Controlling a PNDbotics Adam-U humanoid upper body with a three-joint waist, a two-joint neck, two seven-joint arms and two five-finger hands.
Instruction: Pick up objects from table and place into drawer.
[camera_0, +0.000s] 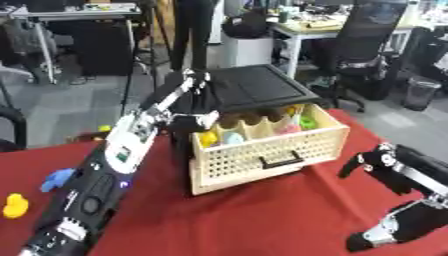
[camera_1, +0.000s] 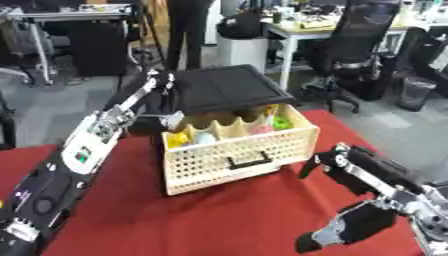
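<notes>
Room: an office, with desks and black chairs on a grey floor beyond the bench.
Bench: the bench (camera_0: 289, 215) wears a red cloth; its far edge runs just behind the drawer unit.
Drawer: a cream perforated drawer (camera_0: 262, 150) stands pulled open toward the near edge, under a black cabinet top (camera_0: 262, 87). It has a black handle on its front and holds several small coloured things in its compartments: yellow, pale blue, pink and green.
Left arm: stretched from the near left corner toward the far edge, ending at the drawer's back left corner.
Left robot hand: the left robot hand (camera_0: 194, 80) is up against the cabinet top's left side; I cannot tell how its fingers are set.
Right robot hand: the right robot hand (camera_1: 325, 161) hangs just right of the drawer front, fingers curled, holding nothing.
Things left out: a blue toy (camera_0: 57, 179) and a yellow toy (camera_0: 14, 205) lie at the left edge, well apart from the drawer.
Key relation: both toys lie to the left of the left forearm, closer to me than its hand, so I judge the left arm the nearer one; it would have to draw back toward the near left corner.
Long axis: the blue toy's runs roughly left to right; the yellow toy shows none.
</notes>
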